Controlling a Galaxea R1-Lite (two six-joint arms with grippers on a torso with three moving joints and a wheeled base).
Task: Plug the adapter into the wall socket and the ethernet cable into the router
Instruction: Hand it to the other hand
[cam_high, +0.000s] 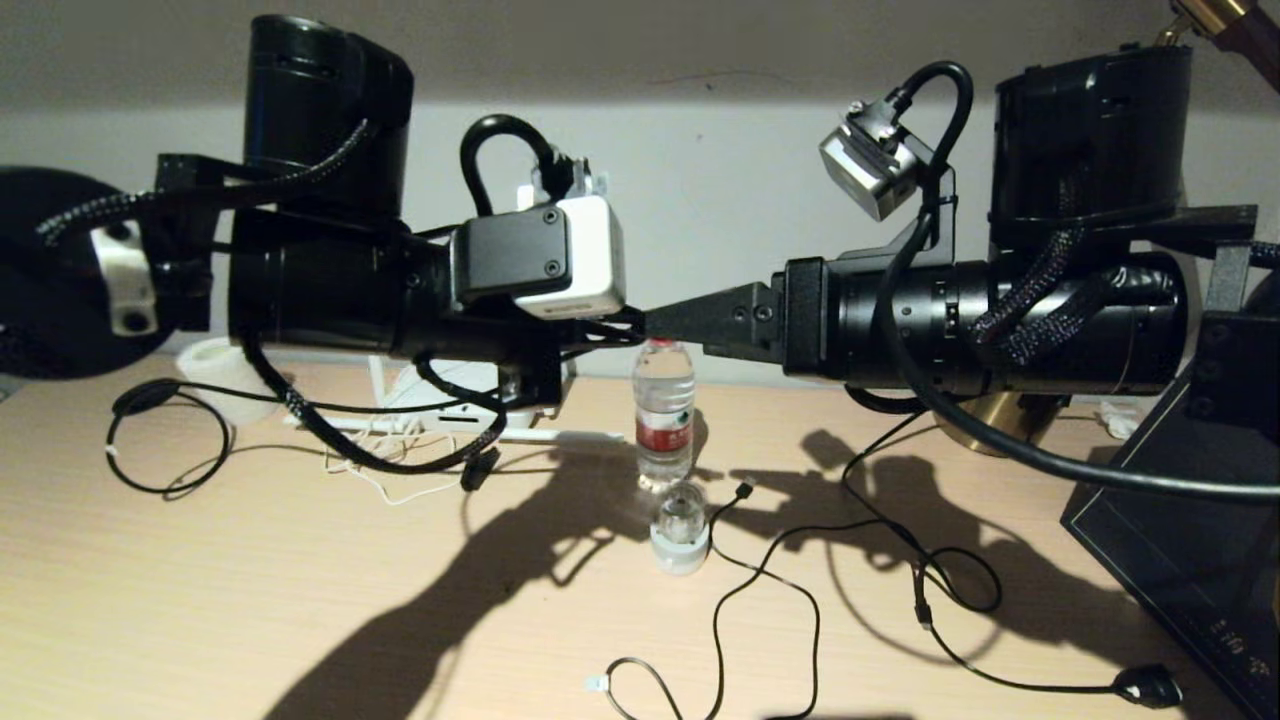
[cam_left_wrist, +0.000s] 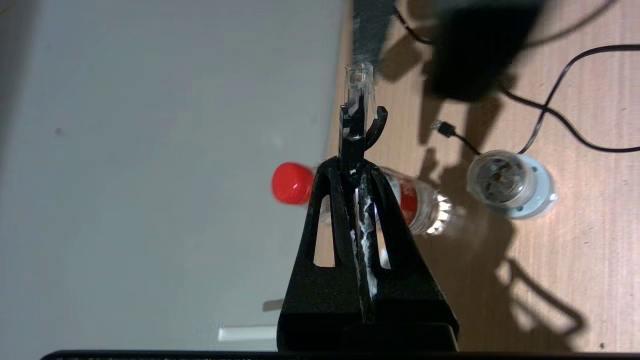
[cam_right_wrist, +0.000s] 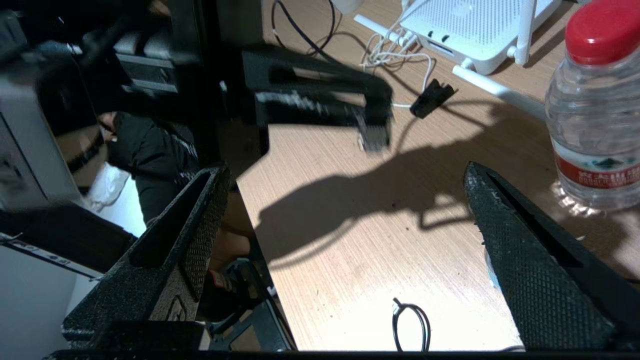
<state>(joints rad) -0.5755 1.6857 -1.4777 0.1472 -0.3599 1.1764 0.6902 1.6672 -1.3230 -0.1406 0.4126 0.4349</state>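
The ethernet cable is pinched in the left gripper, whose jaws are closed on the dark boot just behind the clear RJ45 connector, so that the connector projects beyond the fingertips. The gripper is held in the air above the middle of the desk, over a water bottle with a red cap. The connector is seen as a small transparent plastic block with a thin locking tab; it is judged light and rigid but brittle at the tab, while the black round cable behind it is supple and is likely to drag and twist. A hold on the boot, close behind the connector, is therefore judged best, as little leverage is left for the tip to swing. The right gripper is held wide apart with nothing between its textured fingers, facing the left one from just beside it. The router, a flat white perforated box with slim white antennas, lies near the back edge of the desk toward the left, with thin white cord heaped against its port side. A clear-domed gadget stands before the bottle.
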